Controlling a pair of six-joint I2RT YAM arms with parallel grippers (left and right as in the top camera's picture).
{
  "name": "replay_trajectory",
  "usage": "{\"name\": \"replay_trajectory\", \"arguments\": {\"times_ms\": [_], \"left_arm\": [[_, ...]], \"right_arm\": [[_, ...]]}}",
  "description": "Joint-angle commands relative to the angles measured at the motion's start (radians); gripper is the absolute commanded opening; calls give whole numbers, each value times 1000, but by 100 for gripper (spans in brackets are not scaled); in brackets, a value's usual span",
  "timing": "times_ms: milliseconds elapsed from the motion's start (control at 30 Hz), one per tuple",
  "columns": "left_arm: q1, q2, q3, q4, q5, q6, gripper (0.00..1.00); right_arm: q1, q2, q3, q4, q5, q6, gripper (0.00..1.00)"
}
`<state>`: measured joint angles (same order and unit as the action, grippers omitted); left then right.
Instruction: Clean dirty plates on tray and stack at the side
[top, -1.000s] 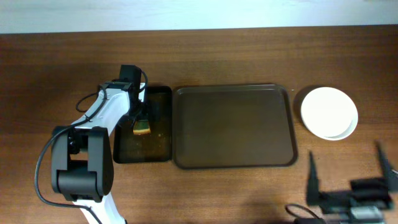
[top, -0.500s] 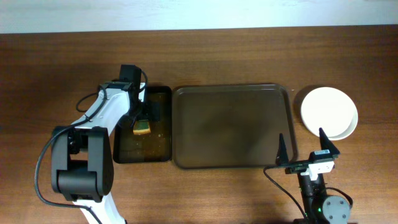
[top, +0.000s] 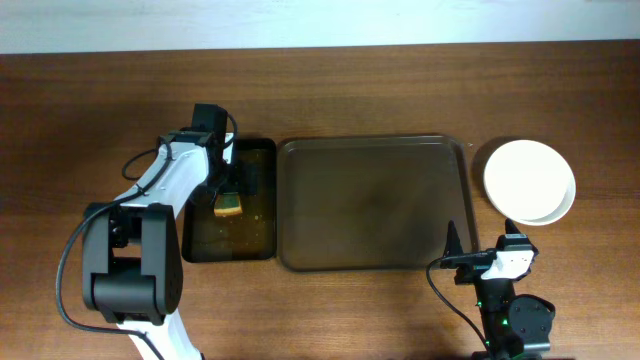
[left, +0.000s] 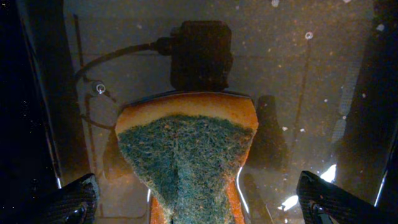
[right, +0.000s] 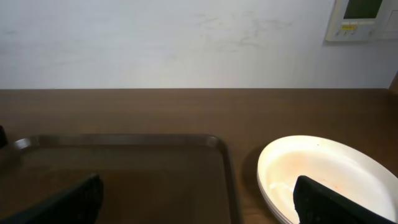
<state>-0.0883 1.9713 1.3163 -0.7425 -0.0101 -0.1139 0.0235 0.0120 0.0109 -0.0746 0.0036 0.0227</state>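
Both hands are spread: the left hand (left: 202, 200) over the sponge (left: 186, 149) in the dark basin (left: 311, 74), the right hand (right: 199, 199) facing a single plate.

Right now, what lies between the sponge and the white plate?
Between sponge and plate lies the large brown tray, its surface bare; the overhead view shows it.

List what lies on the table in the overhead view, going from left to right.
small dark tray with the sponge in it → large brown tray → white plate
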Motion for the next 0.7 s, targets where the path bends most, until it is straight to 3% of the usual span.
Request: {"name": "replay_trajectory", "arguments": {"times_ms": [0,300,433,467,500,667], "left_arm": [[0,7,-4,2,7,2,100],[-3,-16,-4,2,6,2,100],[-3,-216,-4,2,-59,2,100],[-2,-296,-4,3,-83,2,100],[0,-393,-4,2,-196,2,100],[0,-775,-7,-17,-303,2,100]], "right_arm": [[9,-8,-5,-6,19,5,98],[9,-8,-5,-6,19,5,98],[9,-8,-5,-6,19,5,98],[9,-8,-5,-6,19,5,98],[9,-8,-5,-6,19,5,98],[9,-8,-5,-6,19,5,98]]}}
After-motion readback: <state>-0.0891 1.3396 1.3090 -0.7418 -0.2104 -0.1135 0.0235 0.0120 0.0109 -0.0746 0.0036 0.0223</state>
